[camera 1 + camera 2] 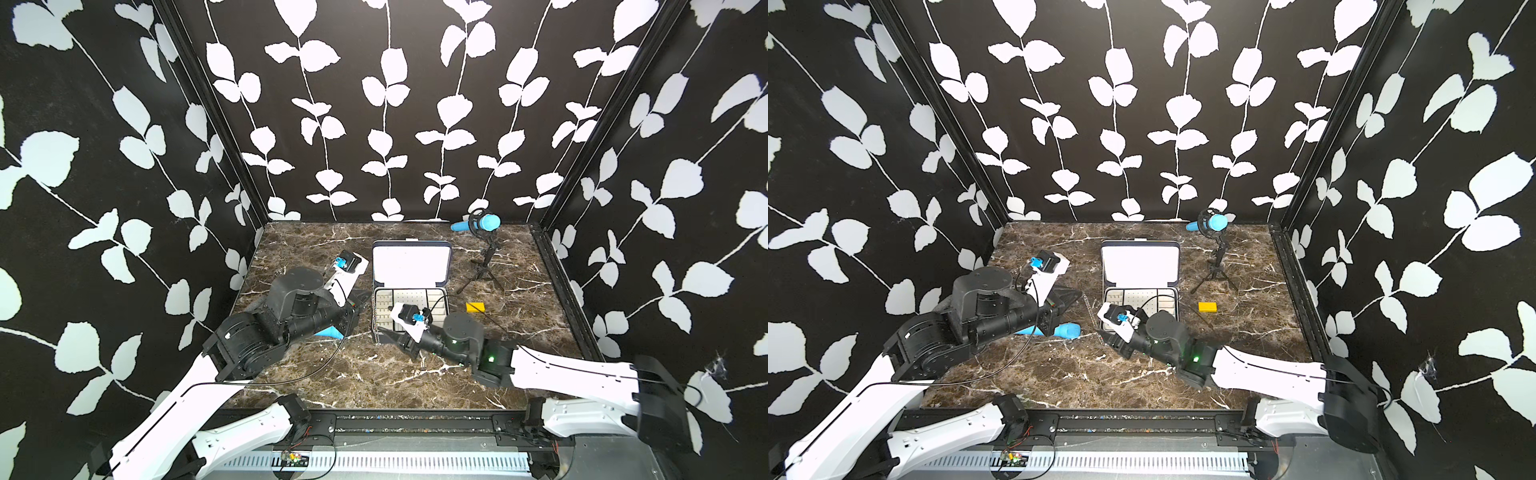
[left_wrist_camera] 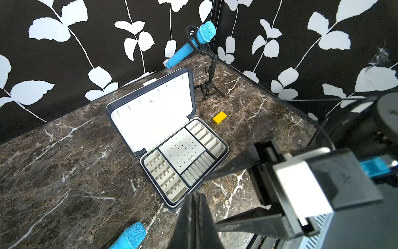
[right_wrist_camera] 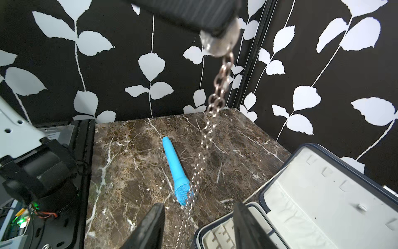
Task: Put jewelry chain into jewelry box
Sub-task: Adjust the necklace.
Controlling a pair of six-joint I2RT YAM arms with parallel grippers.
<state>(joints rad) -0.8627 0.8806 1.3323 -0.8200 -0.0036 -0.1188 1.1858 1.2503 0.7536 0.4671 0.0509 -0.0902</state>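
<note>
Tabletop of dark brown marble-patterned stone with white veins (image 1: 332,374) noted, enclosed by black walls printed with white leaf vines (image 1: 374,104). A blue handheld microphone (image 1: 484,222) is seen clipped into a black tripod stand (image 1: 482,270) near the back edge. A second blue microphone (image 1: 1065,330) is found lying flat on the left half. A small yellow rectangular block (image 1: 476,307) is seen lying just in front of the tripod.

No legible text (none anywhere)
</note>
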